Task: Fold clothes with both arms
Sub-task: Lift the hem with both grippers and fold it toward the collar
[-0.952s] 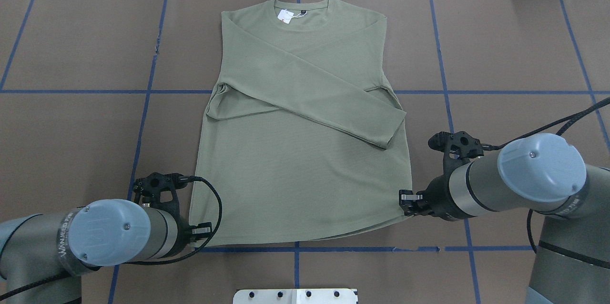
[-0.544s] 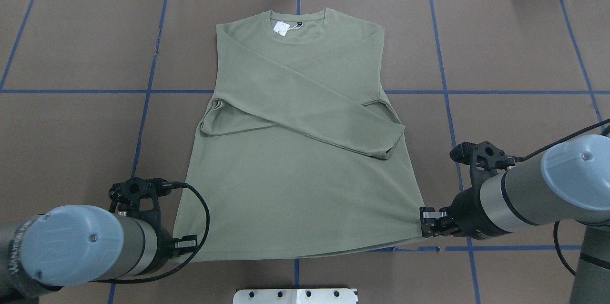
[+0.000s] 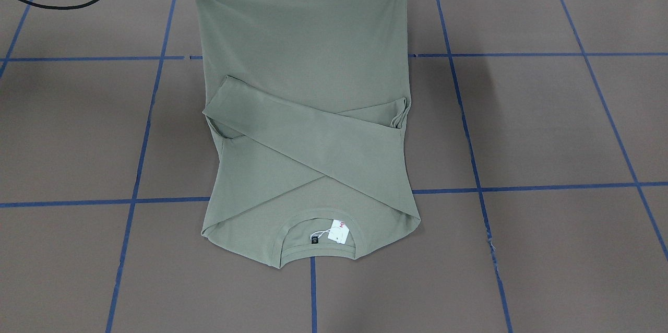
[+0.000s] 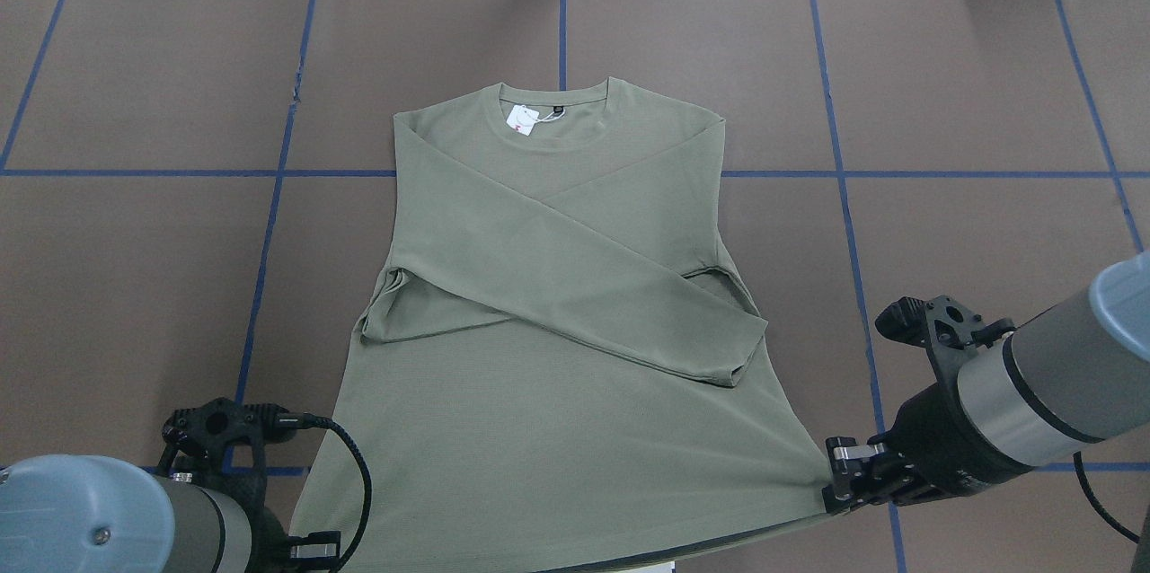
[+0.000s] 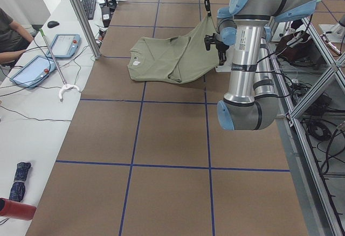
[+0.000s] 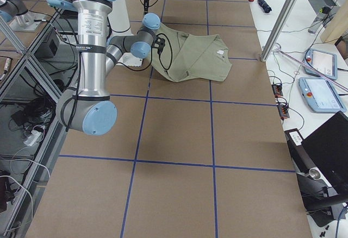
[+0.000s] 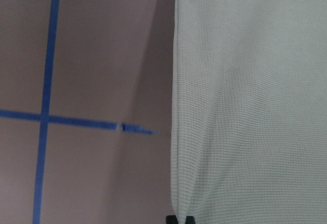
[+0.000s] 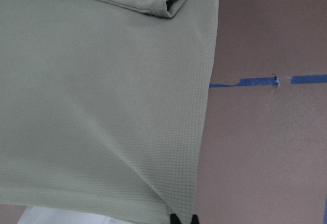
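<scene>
Along the near edge of the table (image 4: 135, 286), the left gripper (image 4: 314, 546) and right gripper (image 4: 840, 476) each pinch one hem corner of the sage-green long-sleeved shirt (image 4: 557, 429), holding the hem raised off the brown surface. The shirt's far end lies flat mid-table, with its sleeves (image 4: 629, 321) crossed over the chest and a white hang tag (image 4: 521, 119) at the neck.

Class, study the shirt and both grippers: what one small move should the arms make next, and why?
Probably carry both hem corners forward, toward the collar, folding the shirt in half. The left gripper and right gripper each pinch a hem corner, that end hangs lifted off the table, and the sleeves lie crossed over the chest.
</scene>
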